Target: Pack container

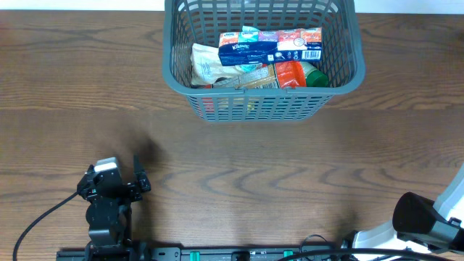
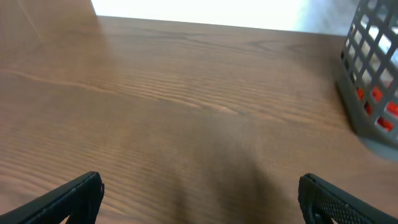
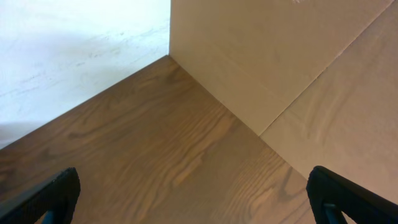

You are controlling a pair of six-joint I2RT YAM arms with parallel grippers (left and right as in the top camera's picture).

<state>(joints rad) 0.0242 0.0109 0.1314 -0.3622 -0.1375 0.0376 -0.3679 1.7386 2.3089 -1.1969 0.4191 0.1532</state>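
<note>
The container point(image 1: 174, 72), a large dark grey lattice basket, stands at the far middle of the table. It holds several packed items: a blue Kleenex pack point(image 1: 246, 49), a white pouch point(image 1: 206, 65), a red packet point(image 1: 290, 74) and a green-lidded container point(image 1: 299, 43). Its corner shows in the left wrist view point(image 2: 367, 93). My left gripper point(image 2: 199, 199) is open and empty over bare wood at the near left, also seen from overhead point(image 1: 138, 177). My right gripper point(image 3: 193, 193) is open and empty at the near right corner.
The wooden table point(image 1: 254, 174) spreads between the arms and the basket. A beige cardboard wall point(image 3: 280, 56) stands beside the table's right edge. A rail with cables point(image 1: 217, 254) runs along the near edge.
</note>
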